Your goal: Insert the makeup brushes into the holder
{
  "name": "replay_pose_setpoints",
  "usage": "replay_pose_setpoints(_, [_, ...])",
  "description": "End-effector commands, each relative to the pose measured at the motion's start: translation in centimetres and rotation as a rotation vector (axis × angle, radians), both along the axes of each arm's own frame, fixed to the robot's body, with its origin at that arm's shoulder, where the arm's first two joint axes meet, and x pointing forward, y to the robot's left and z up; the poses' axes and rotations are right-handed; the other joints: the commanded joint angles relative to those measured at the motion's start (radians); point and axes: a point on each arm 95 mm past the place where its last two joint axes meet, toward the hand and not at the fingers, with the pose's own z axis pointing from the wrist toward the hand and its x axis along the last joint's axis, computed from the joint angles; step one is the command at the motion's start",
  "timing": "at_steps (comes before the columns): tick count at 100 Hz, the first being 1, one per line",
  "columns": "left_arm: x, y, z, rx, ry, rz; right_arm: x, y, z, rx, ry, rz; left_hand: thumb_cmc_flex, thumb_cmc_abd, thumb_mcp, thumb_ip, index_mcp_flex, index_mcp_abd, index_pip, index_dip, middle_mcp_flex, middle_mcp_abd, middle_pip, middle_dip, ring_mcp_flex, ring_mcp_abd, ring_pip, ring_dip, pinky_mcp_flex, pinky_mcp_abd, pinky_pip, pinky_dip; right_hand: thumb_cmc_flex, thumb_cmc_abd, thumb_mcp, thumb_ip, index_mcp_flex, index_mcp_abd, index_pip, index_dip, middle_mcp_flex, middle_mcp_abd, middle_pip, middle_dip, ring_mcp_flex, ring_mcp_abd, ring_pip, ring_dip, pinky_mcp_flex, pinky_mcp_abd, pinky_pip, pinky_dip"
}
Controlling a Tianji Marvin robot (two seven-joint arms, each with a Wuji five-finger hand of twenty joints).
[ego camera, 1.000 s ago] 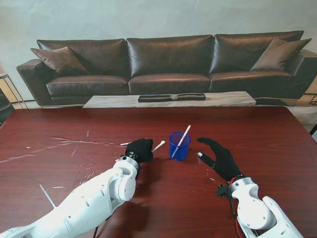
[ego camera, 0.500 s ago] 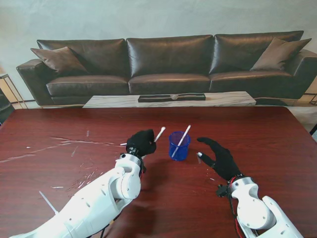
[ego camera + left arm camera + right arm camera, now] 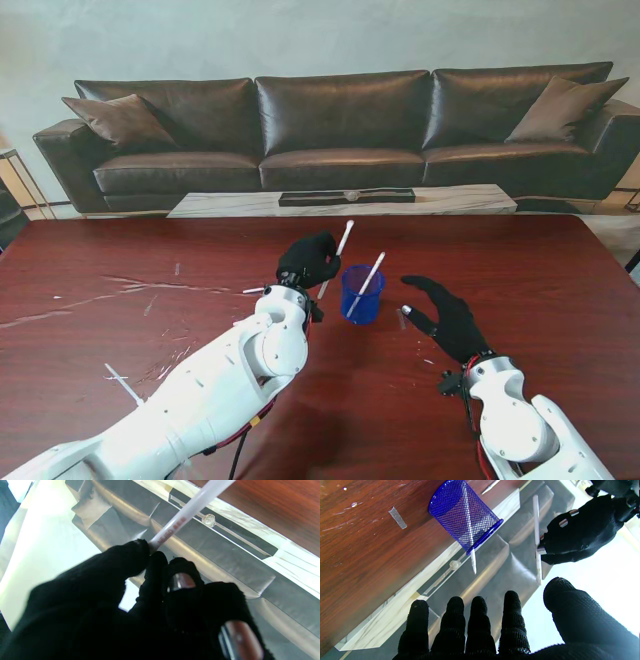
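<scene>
Left hand [image 3: 307, 259] around slim white brush [image 3: 339, 251]

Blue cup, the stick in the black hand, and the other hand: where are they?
blue cup [image 3: 361, 294], stand view, mesh wall.
stick [image 3: 343, 240], stand view, upper shaft.
left hand [image 3: 306, 260], stand view, knuckles.
right hand [image 3: 446, 315], stand view, back.

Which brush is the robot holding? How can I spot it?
Find the blue mesh holder in the middle of the red table. Just left of it, the black-gloved left hand grips a thin white brush. Unlike the brush leaning inside the holder, it's up in the air.
</scene>
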Motion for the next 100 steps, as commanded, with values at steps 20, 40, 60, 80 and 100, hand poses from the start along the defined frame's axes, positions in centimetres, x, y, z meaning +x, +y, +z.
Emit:
replay_pose_setpoints(20, [1.4, -2.5, 1.1, -0.071, -0.009, -0.015, -0.2, -0.1, -0.1, 0.001, -0.006, -0.005, 0.010, 0.065, -0.020, -0.004, -0.034, -0.074, 0.021, 0.033, 0.006, 0.054, 0.112, 0.067, -0.014, 0.024, 0.042, 0.026, -0.031, -0.175, 0.184, -0.046, -0.020, 0.009, -0.015, 0.016, 0.021, 0.002, 0.005, -0.002, -0.027, -0.004, 0.016, 0.008, 0.013, -0.016, 0.001, 0.007, -0.005, -0.006, 0.015, 0.027])
replay_pose_setpoints(40, [2.1, -3.6, 0.9, -0.120, 0.011, -0.014, -0.3, -0.1, -0.1, 0.001, -0.005, -0.006, 0.013, 0.080, -0.036, -0.024, -0.050, -0.091, 0.019, 0.041, -0.009, 0.037, 0.100, 0.068, -0.035, 0.037, 0.019, 0.041, -0.037, -0.153, 0.184, -0.088, -0.020, 0.009, -0.015, 0.016, 0.021, 0.002, 0.005, -0.002, -0.026, -0.004, 0.016, 0.007, 0.013, -0.015, 0.001, 0.007, -0.004, -0.006, 0.016, 0.027])
replay_pose_setpoints(60, [2.7, -4.3, 0.5, -0.134, 0.028, -0.010, -0.3, -0.2, -0.1, 0.001, -0.005, -0.008, 0.010, 0.086, -0.044, -0.031, -0.055, -0.113, 0.017, 0.042, -0.012, 0.022, 0.082, 0.060, -0.048, 0.061, -0.001, 0.052, -0.041, -0.140, 0.184, -0.121, -0.020, 0.010, -0.015, 0.016, 0.022, 0.002, 0.005, -0.002, -0.026, -0.003, 0.016, 0.007, 0.014, -0.016, 0.002, 0.007, -0.004, -0.005, 0.016, 0.027])
replay_pose_setpoints(80, [3.1, -4.8, 0.3, -0.140, 0.027, -0.013, -0.3, -0.2, -0.1, 0.002, -0.001, -0.007, 0.018, 0.099, -0.060, -0.050, -0.069, -0.131, 0.009, 0.048, -0.020, 0.009, 0.064, 0.058, -0.062, 0.075, -0.022, 0.066, -0.045, -0.124, 0.184, -0.158, -0.019, 0.010, -0.016, 0.016, 0.023, 0.003, 0.005, -0.002, -0.026, -0.005, 0.016, 0.007, 0.014, -0.015, 0.001, 0.007, -0.004, -0.005, 0.016, 0.027])
replay_pose_setpoints(100, [3.3, -5.0, -0.4, -0.146, 0.046, -0.008, -0.3, -0.2, -0.1, 0.000, -0.002, -0.008, 0.034, 0.116, -0.087, -0.074, -0.089, -0.165, -0.010, 0.047, -0.039, -0.013, 0.023, 0.051, -0.103, 0.118, -0.078, 0.076, -0.056, -0.074, 0.140, -0.218, -0.020, 0.010, -0.016, 0.016, 0.023, 0.003, 0.005, -0.002, -0.026, -0.004, 0.014, 0.007, 0.015, -0.014, 0.001, 0.007, -0.003, -0.003, 0.017, 0.027])
